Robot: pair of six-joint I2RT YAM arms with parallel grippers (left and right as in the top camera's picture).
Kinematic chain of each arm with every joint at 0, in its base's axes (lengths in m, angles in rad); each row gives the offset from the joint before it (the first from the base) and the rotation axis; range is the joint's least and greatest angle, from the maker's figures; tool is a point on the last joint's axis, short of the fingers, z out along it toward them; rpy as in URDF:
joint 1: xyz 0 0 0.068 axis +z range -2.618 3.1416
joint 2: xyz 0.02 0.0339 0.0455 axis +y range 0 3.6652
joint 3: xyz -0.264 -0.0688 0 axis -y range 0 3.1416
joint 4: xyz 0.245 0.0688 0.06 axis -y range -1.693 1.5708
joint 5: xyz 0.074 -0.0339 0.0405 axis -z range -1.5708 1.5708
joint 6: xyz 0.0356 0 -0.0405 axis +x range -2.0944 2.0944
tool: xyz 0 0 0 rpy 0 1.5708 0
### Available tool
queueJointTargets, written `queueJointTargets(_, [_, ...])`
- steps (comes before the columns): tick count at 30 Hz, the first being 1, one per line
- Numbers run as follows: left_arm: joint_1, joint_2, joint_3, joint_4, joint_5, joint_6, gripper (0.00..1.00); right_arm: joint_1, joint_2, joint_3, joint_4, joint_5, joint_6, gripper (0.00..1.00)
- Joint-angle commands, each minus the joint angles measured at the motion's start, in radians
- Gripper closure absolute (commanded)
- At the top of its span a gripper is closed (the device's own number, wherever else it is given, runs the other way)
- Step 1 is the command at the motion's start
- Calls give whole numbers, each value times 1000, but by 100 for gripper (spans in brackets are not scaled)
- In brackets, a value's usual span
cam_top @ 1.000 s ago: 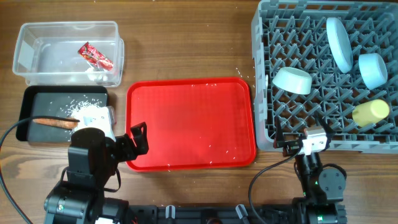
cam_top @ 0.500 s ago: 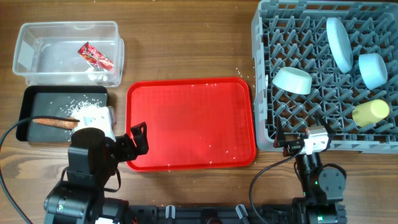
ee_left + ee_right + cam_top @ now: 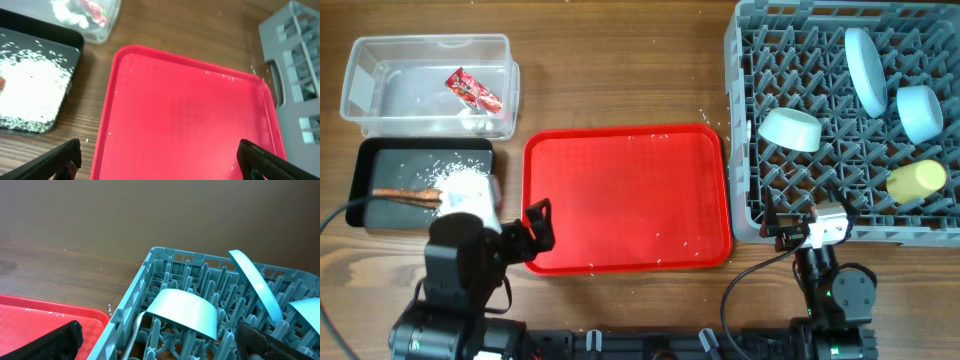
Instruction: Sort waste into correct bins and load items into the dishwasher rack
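Observation:
The clear tub (image 3: 380, 90) at the back left holds the red snack wrapper (image 3: 472, 88) and crumpled white paper (image 3: 476, 123). The black tray (image 3: 380, 160) in front of it holds white rice (image 3: 460, 181) and the carrot (image 3: 405, 195). The grey rack (image 3: 790, 60) on the right holds the plate (image 3: 865, 70), two bowls (image 3: 790, 128) (image 3: 918, 110) and the yellow cup (image 3: 916, 180). A white spoon (image 3: 137, 330) stands beside the near bowl (image 3: 185, 311). My left gripper (image 3: 534, 228) (image 3: 160, 161) is open and empty over the red tray's front left corner. My right gripper (image 3: 800, 226) (image 3: 160, 342) is open and empty at the rack's front left corner.
The large red tray (image 3: 628, 200) lies in the middle, with a few rice grains scattered on it. Some grains also lie on the wood table near the rack's handle (image 3: 274, 87). A black cable (image 3: 340, 210) runs across the front left.
My left arm has moved only slightly. The right arm and the objects have not moved.

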Motion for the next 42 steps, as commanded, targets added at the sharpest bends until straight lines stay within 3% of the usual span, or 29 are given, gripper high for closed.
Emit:
queueJointTargets(1, [51,-106,-75,17,-18,-9,0,5,-4,-1,2,20,14,0])
queueJointTargets(5, [87,-218,-192,126,-17,-9,0,5,-4,-1,2,20,14,0])
queueJointTargets(15, [91,-438,-556,656,-17,-7,0,5,-4,-1,2,20,14,0])
queueJointTargets(20, [113,-502,-676,862,37,123,0,5,-4,-1,2,20,14,0])
queueJointTargets(25, [115,-519,-708,791,35,134,0,5,-4,-1,2,20,14,1])
queueJointTargets(42, [115,-519,-708,793,32,147,0,5,-4,-1,2,20,14,0])
